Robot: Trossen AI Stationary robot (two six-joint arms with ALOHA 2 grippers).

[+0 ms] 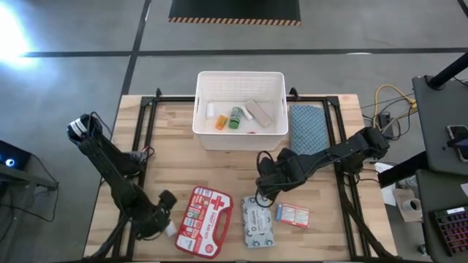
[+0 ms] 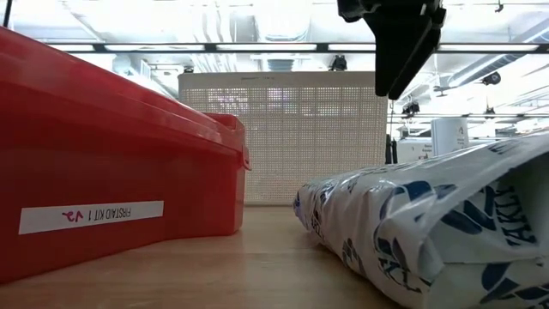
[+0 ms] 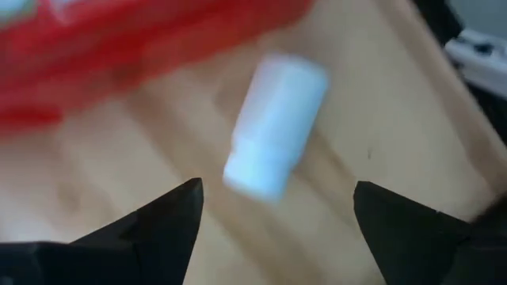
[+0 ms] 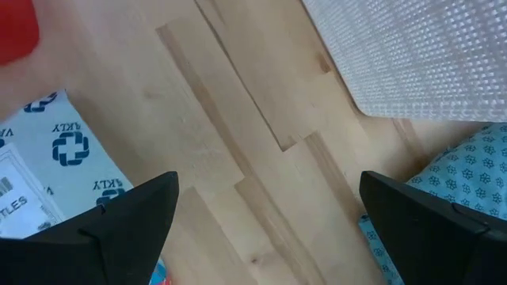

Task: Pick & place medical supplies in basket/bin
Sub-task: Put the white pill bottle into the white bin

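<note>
The white tub [image 1: 239, 137] stands at the table's far middle and holds a white roll [image 1: 210, 110], an orange piece [image 1: 221, 122], a green bottle [image 1: 235, 117] and a grey-white item [image 1: 258, 112]. The red first-aid case [image 1: 204, 220], the wipes pack [image 1: 258, 222] and the small red-white box [image 1: 292, 215] lie along the near edge. A white bottle [image 3: 276, 123] lies on the wood left of the case. My left gripper [image 3: 277, 229] is open just above this bottle, a finger on either side. My right gripper [image 4: 269, 229] hangs open above the wood between the wipes pack [image 4: 47, 170] and the tub [image 4: 420, 55].
A blue patterned cloth [image 1: 307, 128] lies right of the tub, and its corner [image 4: 455, 170] shows in the right wrist view. Black rails run down both sides of the table. Bare wood lies between the tub and the near row of items.
</note>
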